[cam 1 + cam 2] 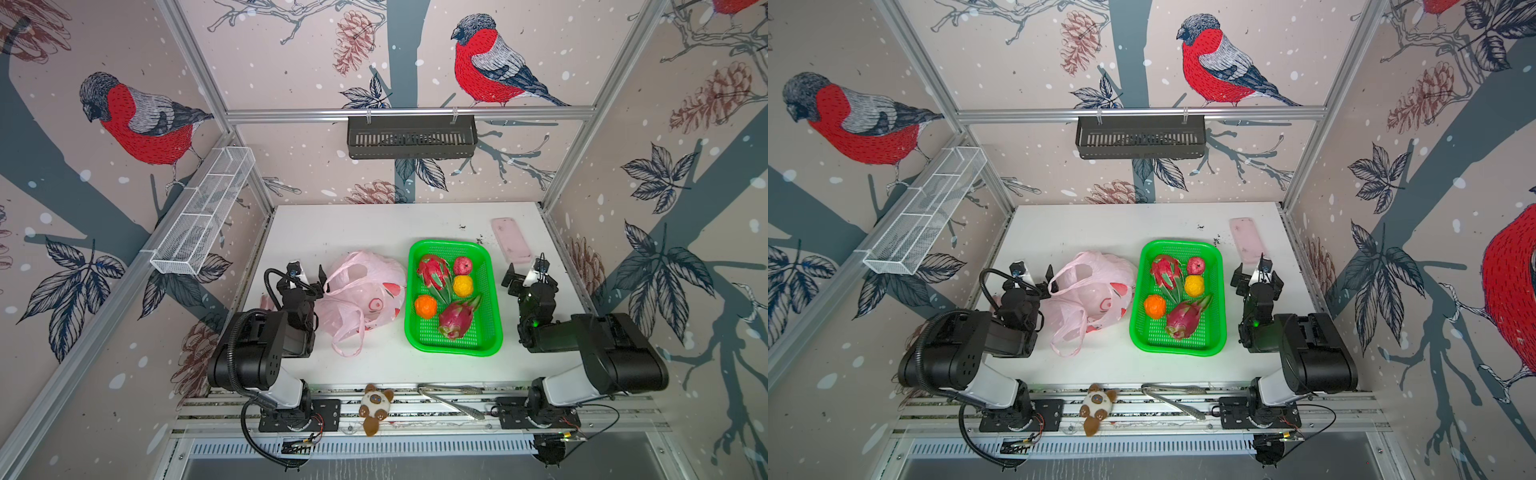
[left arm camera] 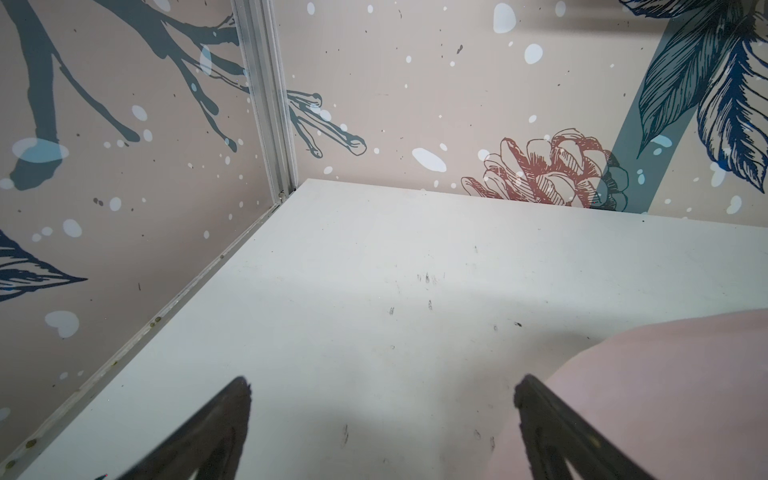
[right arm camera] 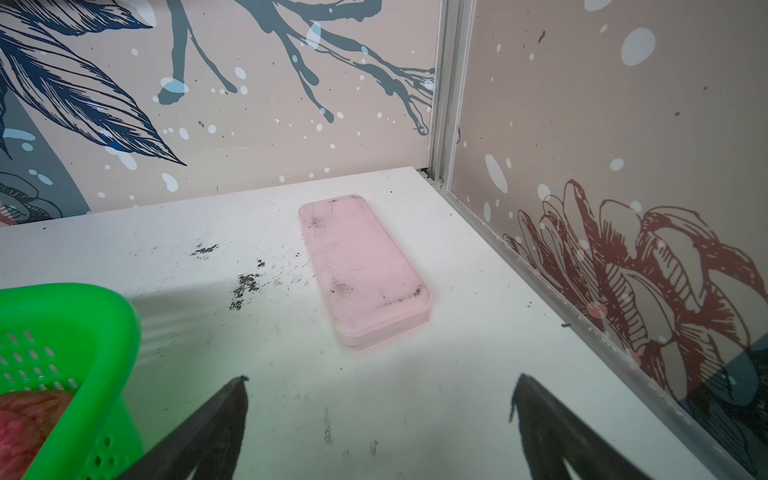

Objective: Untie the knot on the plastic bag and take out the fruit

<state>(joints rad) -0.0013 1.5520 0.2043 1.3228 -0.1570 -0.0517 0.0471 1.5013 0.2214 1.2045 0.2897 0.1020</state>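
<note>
Though black-smudged, white table (image 1: 374,224) within bird-papered walls (image 1: 291,62); left claw (image 2: 382,384) wide apart; right claw (image 3: 380,382) wide apart

The black-and-white left arm (image 1: 257,345) is folded low with its elbow drawn back and its forearm pointing away from its base. Its black two-fingered left gripper (image 1: 308,272) has jaws spread wide with nothing between them. The matching right arm (image 1: 602,353) is folded the same way, and its right gripper (image 1: 525,270) likewise gapes wide and empty.

No lettering, label or number can be read; the red marks on the plastic bag (image 1: 365,286), patches and a ring, are too small to make out.
</note>
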